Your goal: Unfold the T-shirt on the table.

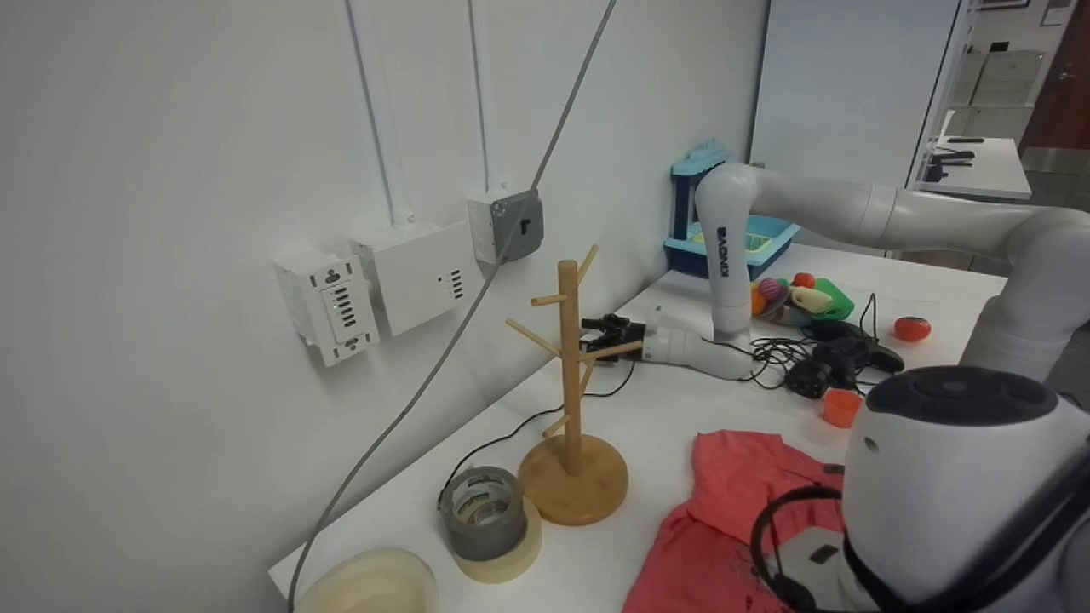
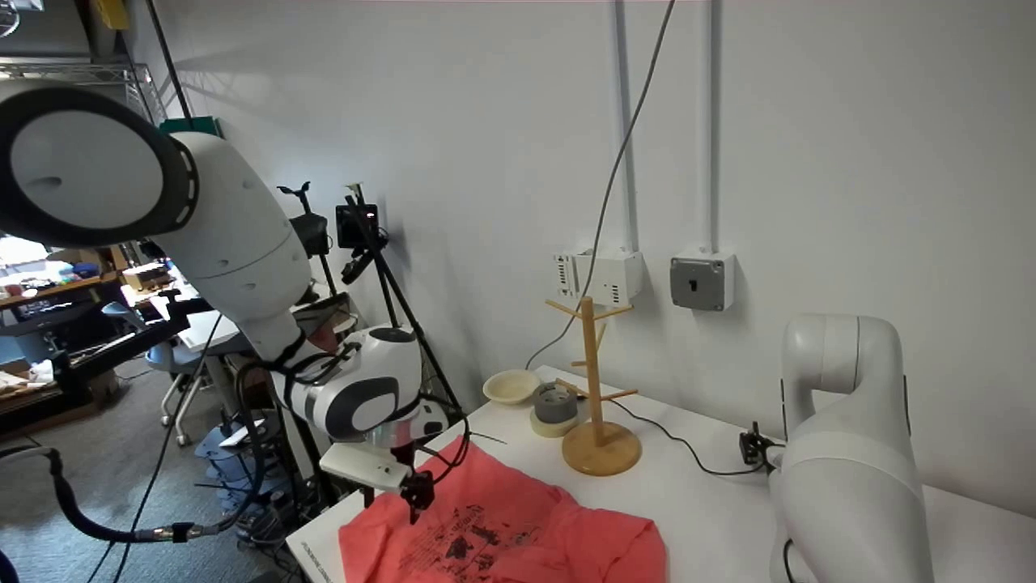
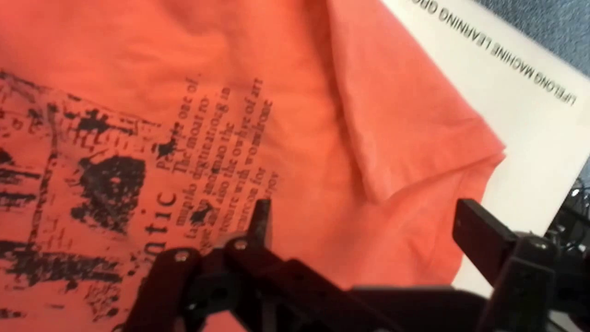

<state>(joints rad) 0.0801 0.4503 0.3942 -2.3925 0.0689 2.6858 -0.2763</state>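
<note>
Here, coral T-shirt (image 3: 304, 133) beneath parted jaws, contact unclear, on white table (image 2: 696, 510).

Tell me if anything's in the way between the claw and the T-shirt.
Nothing visible is: in the wrist view the claw is open over the T-shirt. In both exterior views the wooden stand is beside the T-shirt, apart from it.

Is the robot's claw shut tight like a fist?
No, in the wrist view the claw stands wide open, and the T-shirt shows through the gap.
</note>
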